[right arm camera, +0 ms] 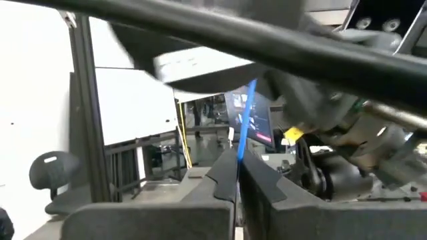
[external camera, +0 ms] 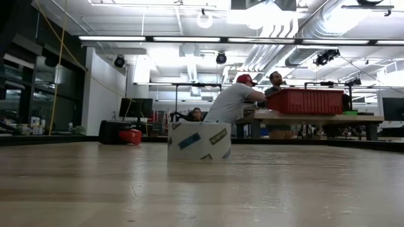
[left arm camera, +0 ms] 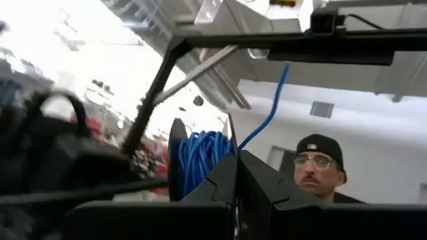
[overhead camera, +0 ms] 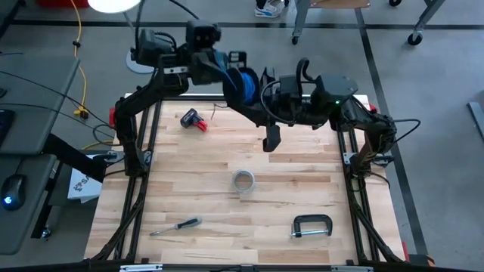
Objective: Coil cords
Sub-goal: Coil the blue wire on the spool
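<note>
the blue cord (left arm camera: 200,157) sits coiled just beyond the left gripper (left arm camera: 235,175), a strand rising from its closed fingertips. the right gripper (right arm camera: 238,175) pinches the same strand (right arm camera: 245,120) between shut fingers.

No text, brand, number or sign can be read in any view. The white roll of tape (external camera: 199,140) standing on the wooden table (external camera: 202,189) carries blue and dark printed label patches, but their lettering is too small and blurred to make out.
</note>
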Robot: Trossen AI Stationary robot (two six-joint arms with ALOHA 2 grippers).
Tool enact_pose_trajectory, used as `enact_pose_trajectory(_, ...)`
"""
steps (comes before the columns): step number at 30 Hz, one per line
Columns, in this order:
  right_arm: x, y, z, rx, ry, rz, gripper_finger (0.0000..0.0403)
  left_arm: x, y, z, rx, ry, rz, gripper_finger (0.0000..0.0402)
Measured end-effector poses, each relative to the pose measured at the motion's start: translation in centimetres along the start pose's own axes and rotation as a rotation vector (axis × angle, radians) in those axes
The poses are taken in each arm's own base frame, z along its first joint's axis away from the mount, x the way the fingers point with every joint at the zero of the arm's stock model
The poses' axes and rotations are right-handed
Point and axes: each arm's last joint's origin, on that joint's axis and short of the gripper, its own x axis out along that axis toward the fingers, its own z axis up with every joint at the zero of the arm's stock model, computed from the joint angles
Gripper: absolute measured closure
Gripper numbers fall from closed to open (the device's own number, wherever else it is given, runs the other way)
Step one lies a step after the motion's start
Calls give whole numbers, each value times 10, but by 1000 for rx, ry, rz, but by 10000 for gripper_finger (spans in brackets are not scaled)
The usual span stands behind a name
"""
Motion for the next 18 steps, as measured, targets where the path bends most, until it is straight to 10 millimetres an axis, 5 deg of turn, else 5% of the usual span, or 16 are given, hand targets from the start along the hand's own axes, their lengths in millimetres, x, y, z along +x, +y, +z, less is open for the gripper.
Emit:
enact_pose_trajectory(9,-1,0,1,79,-11,-75,388,-23,-19,28,312,-95,71,397)
enact_pose_trajectory(18,10,-4,-15,50,43,-186,264,-25,-33,34,442,-141,83,397)
